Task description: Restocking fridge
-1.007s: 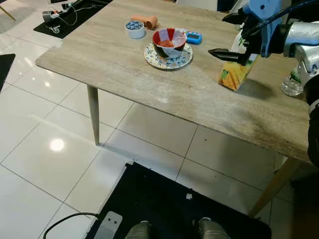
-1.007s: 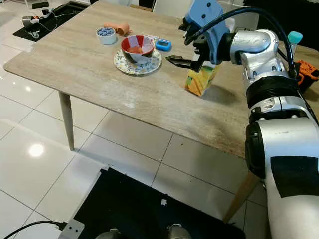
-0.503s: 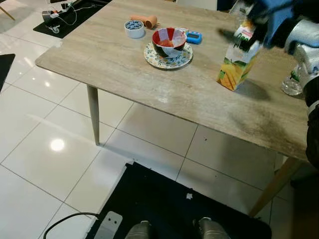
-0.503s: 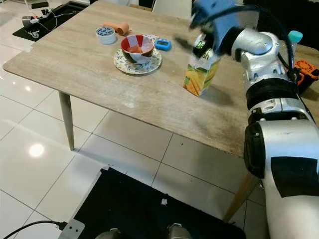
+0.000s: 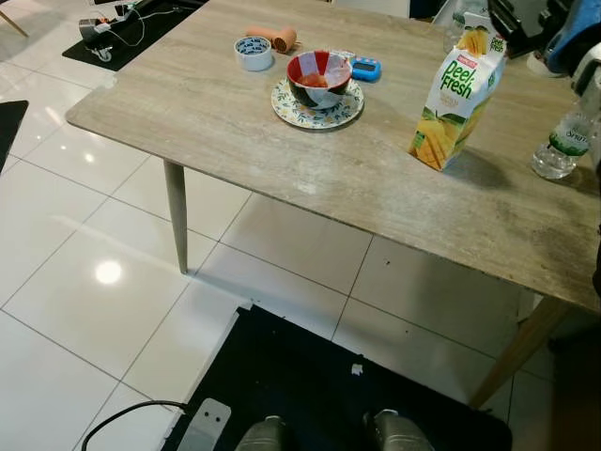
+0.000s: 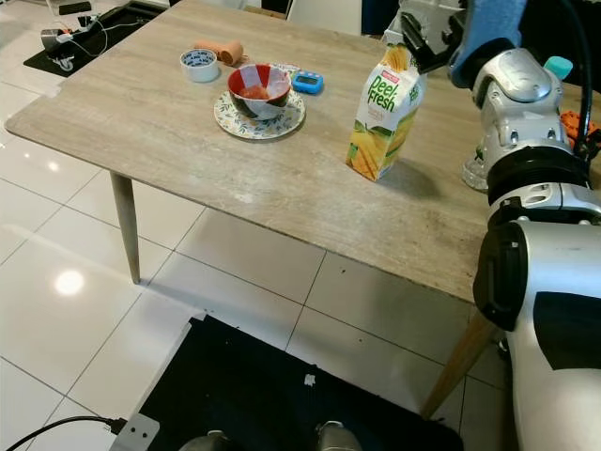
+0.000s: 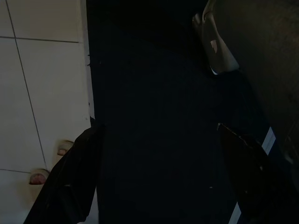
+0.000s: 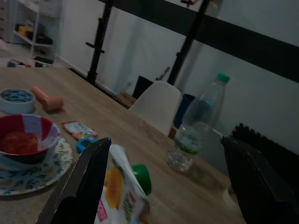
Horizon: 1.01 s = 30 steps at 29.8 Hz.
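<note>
A yellow and white juice carton (image 5: pixel 453 101) with a green cap (image 8: pixel 140 178) stands upright on the wooden table (image 5: pixel 216 113), toward its right side. My right gripper (image 6: pixel 424 39) hovers just above and to the right of the carton's top, clear of it. In the right wrist view its two black fingers (image 8: pixel 81 184) are spread wide, with the carton top low between them, so it is open and empty. My left gripper (image 7: pixel 159 177) hangs idle over a dark mat, open and holding nothing.
A red bowl on a patterned plate (image 5: pixel 317 85), a tape roll (image 5: pixel 254 54), an orange cylinder (image 5: pixel 273 39) and a blue timer (image 5: pixel 366 69) sit left of the carton. A water bottle (image 5: pixel 561 143) stands right of it. A white chair (image 8: pixel 156 106) stands behind the table. A black mat (image 5: pixel 347 385) lies at my feet.
My right gripper has risen from in front of the carton's middle to above and to the right of its top. The carton stays where it was.
</note>
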Motion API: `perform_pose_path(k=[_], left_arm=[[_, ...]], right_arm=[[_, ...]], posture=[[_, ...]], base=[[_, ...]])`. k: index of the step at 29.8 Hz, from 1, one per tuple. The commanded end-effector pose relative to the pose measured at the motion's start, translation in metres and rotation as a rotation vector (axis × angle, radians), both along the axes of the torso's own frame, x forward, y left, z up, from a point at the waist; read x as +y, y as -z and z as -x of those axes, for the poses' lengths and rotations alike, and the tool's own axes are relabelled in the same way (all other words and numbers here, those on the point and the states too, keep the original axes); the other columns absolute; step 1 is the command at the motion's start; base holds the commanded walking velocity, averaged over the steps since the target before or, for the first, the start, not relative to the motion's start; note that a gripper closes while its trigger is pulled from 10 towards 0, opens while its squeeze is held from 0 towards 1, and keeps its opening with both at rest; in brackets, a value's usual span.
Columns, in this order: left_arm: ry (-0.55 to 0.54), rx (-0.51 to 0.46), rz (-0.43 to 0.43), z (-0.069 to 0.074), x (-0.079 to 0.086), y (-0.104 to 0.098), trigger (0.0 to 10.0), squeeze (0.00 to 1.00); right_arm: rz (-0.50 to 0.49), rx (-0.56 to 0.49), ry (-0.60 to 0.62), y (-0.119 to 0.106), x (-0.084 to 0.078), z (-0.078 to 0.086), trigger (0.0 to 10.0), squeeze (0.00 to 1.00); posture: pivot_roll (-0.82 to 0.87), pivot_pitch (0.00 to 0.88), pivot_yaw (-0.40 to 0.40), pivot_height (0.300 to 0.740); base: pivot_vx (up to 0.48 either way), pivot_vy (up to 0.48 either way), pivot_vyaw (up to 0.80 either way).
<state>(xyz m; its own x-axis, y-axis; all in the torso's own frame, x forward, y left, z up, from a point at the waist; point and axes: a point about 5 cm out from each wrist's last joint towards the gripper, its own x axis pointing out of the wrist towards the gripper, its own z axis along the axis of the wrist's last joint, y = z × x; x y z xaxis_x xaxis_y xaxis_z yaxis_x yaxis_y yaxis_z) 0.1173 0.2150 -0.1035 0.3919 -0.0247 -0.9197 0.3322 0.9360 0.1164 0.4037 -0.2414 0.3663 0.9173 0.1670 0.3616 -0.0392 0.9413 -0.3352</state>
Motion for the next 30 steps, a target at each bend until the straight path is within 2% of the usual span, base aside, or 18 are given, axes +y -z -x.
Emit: perform_pose_path(k=[1,4,10,12,13,15,16,17,22,27,28,29,30], left_arm=[[-0.007,0.046,0.014,0.018,-0.001,0.005,10.0,0.0],[-0.035,0.025,-0.011,0.019,0.01,0.003,10.0,0.0],[-0.116,-0.058,-0.103,0.012,0.046,-0.009,10.0,0.0],[-0.135,-0.095,-0.148,0.005,0.061,-0.016,10.0,0.0],[-0.135,-0.095,-0.148,0.005,0.061,-0.016,10.0,0.0],[-0.159,-0.151,-0.202,-0.007,0.077,-0.027,10.0,0.0],[-0.159,-0.151,-0.202,-0.007,0.077,-0.027,10.0,0.0],[-0.171,-0.202,-0.241,-0.019,0.089,-0.037,10.0,0.0],[-0.167,-0.233,-0.253,-0.027,0.093,-0.042,10.0,0.0],[-0.114,-0.214,-0.226,-0.021,0.079,-0.034,10.0,0.0],[-0.101,-0.203,-0.22,-0.017,0.075,-0.031,10.0,0.0],[-0.101,-0.203,-0.22,-0.017,0.075,-0.031,10.0,0.0],[-0.092,-0.194,-0.219,-0.015,0.073,-0.029,10.0,0.0]], right_arm=[[-0.052,0.024,0.03,0.008,-0.009,0.0,10.0,0.0],[-0.09,0.027,0.023,0.011,-0.008,-0.001,10.0,0.0],[-0.13,0.028,-0.026,0.015,-0.003,-0.002,10.0,0.0],[-0.147,0.022,-0.041,0.015,-0.001,-0.002,10.0,0.0],[-0.147,0.022,-0.041,0.015,-0.001,-0.002,10.0,0.0],[-0.169,0.011,-0.079,0.015,0.002,-0.002,10.0,0.0],[-0.169,0.011,-0.079,0.015,0.002,-0.002,10.0,0.0],[-0.179,0.004,-0.106,0.014,0.007,-0.003,10.0,0.0],[-0.179,0.001,-0.113,0.014,0.011,-0.004,10.0,0.0],[-0.203,-0.025,-0.085,0.007,0.008,-0.003,10.0,0.0],[-0.188,-0.014,-0.051,0.008,0.006,-0.003,8.9,0.0],[-0.188,-0.014,-0.051,0.008,0.006,-0.003,8.9,0.0],[-0.184,-0.012,-0.045,0.008,0.005,-0.003,4.2,0.0]], posture=[[0.05,0.209,-0.011,0.74],[0.07,0.231,-0.008,0.74],[0.09,0.263,0.0,0.74],[0.11,0.271,0.003,0.74],[0.11,0.271,0.003,0.74],[0.12,0.278,0.007,0.74],[0.12,0.278,0.007,0.74],[0.13,0.284,0.013,0.74],[0.14,0.284,0.016,0.74],[0.14,0.286,0.018,0.74],[0.14,0.285,0.016,0.74],[0.14,0.285,0.016,0.74],[0.14,0.285,0.016,0.74]], base=[[0.0,0.0,0.0],[0.0,0.0,0.0],[0.0,0.0,0.0],[0.0,0.0,0.0],[0.0,0.0,0.0],[0.0,0.0,0.0],[0.0,0.0,0.0],[0.0,0.0,0.0],[0.0,0.0,0.0],[0.0,0.0,0.0],[0.0,0.0,0.0],[0.0,0.0,0.0],[0.0,0.0,0.0]])
